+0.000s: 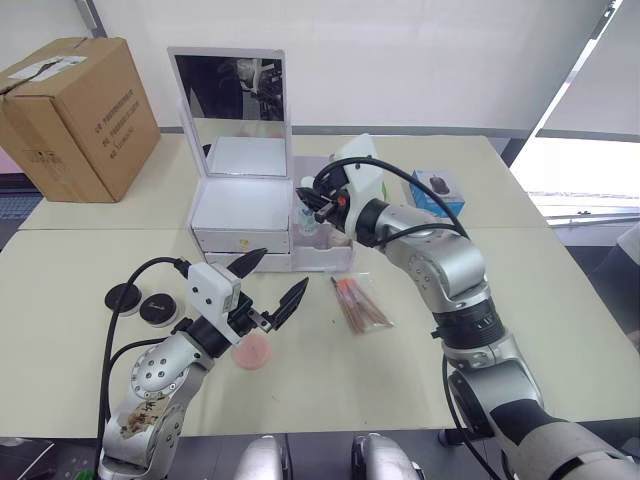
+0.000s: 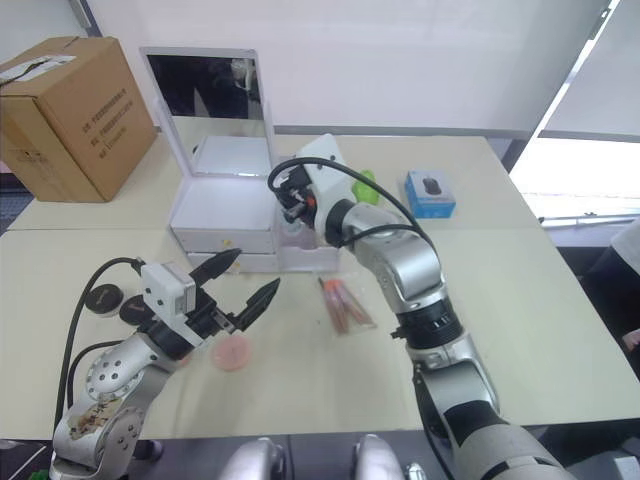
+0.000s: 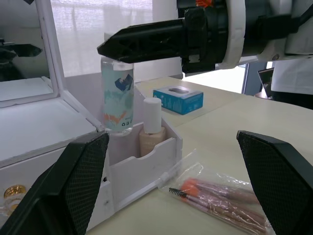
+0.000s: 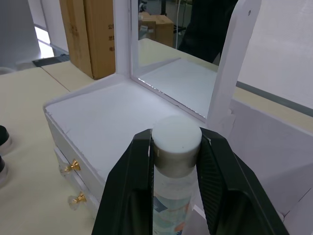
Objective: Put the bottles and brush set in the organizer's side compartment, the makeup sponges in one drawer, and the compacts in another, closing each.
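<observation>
Presently your right gripper (image 4: 175, 161) clamps the clear bottle (image 3: 117, 95) upright in the organizer's (image 1: 245, 205) side compartment; your left gripper (image 1: 270, 283) gapes before the organizer.

A pale beige table (image 1: 560, 300) carries everything, with a seam running across it a little behind the front of the white mirrored makeup organizer (image 1: 245, 215), which stands on it near the middle. Right of the organizer lies a small blue box printed with a computer mouse (image 1: 438, 190). Just in front of the organizer's side compartment is a clear plastic pouch of orange-handled brushes (image 1: 360, 303). Further forward and left lies a round pink makeup sponge (image 1: 251, 352). Left of the organizer's front, 2 round black compacts (image 1: 142, 302) sit touching. Behind and left of the organizer stands a brown cardboard box (image 1: 75, 115).
</observation>
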